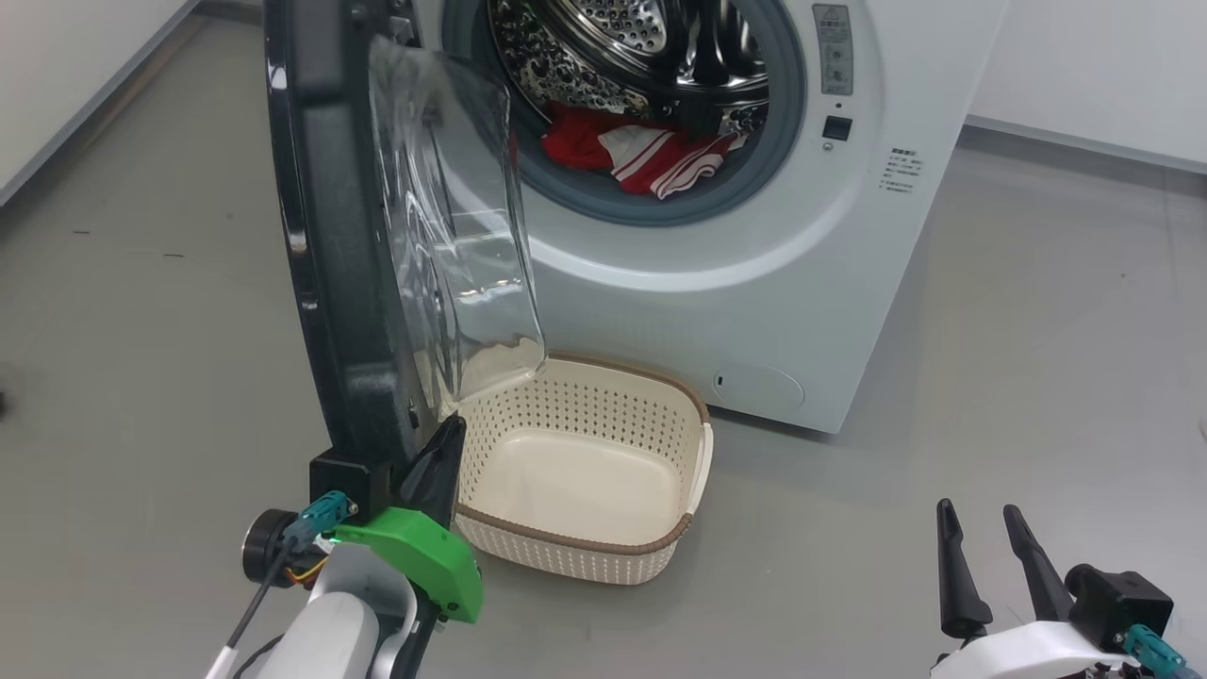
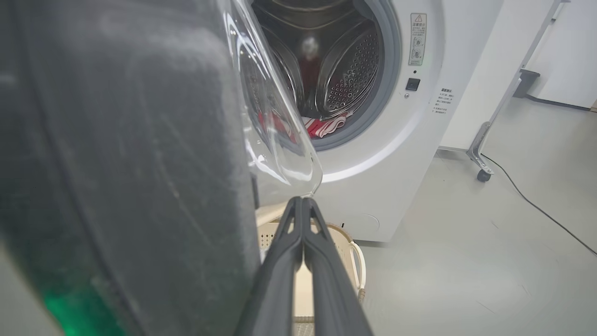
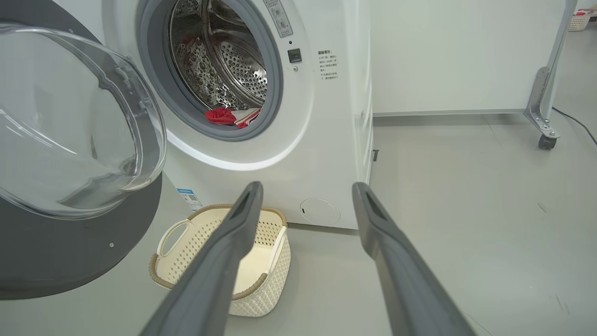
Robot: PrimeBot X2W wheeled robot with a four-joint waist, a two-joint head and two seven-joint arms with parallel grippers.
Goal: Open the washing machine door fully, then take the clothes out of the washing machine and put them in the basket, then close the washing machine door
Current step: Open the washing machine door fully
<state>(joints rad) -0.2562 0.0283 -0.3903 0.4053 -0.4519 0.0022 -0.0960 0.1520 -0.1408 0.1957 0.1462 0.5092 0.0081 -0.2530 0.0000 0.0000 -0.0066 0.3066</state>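
The washing machine [image 1: 754, 283] stands with its door [image 1: 330, 236] swung out, edge-on to the head view; the clear glass bowl [image 3: 70, 126] bulges toward the drum. Red and red-and-white clothes [image 1: 651, 151] lie at the drum's front lip, also clothes [image 3: 231, 115]. The cream basket [image 1: 585, 556] sits on the floor below the opening, with nothing in it. My left gripper [image 1: 443, 443] is shut, its tips [image 2: 302, 201] against the door's inner side near its lower edge, holding nothing. My right gripper [image 1: 981, 523] hangs open at the lower right, fingers [image 3: 233, 233] apart, away from everything.
Grey floor [image 1: 1037, 377] spreads around the machine. A white panel on a castor leg [image 3: 543, 135] stands to the machine's right, with a black cable [image 2: 536, 205] running across the floor. A white wall [image 1: 57, 75] borders the far left.
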